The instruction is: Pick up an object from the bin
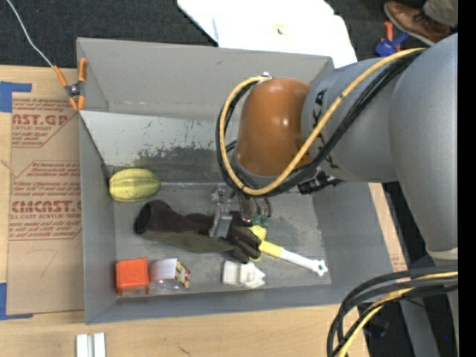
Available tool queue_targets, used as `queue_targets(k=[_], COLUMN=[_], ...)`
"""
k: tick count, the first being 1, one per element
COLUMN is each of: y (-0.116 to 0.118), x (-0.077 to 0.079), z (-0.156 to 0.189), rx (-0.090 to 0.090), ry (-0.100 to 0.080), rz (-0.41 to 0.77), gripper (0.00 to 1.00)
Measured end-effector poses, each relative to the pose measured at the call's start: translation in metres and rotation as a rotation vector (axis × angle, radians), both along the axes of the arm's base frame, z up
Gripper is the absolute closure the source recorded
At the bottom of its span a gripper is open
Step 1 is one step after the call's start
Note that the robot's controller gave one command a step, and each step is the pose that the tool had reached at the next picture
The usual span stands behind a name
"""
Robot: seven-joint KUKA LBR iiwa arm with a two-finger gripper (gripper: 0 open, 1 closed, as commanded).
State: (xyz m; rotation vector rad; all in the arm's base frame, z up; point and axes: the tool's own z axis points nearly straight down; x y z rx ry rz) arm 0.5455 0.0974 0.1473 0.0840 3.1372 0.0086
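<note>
My gripper reaches down below the orange wrist cover, near the middle of the bin floor. Its metal fingers stand right at the right end of a dark olive-black glove-like cloth that lies stretched across the floor. Whether the cloth is between the fingers I cannot tell. Just right of the gripper lies a yellow and white brush-like tool, its yellow end tucked under the cloth. A small white block sits in front of the gripper near the front wall.
A yellow-green striped squash rests against the left wall. An orange cube and a clear wrapped packet sit in the front left corner. The arm and its cables cover the bin's right rear.
</note>
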Motion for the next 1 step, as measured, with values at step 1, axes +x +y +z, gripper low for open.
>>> queue_targets(k=[1], y=[0.0196], x=[-0.0087], z=[-0.0711], rx=[0.002], ry=[-0.008], rz=[-0.015], gripper=[1.0])
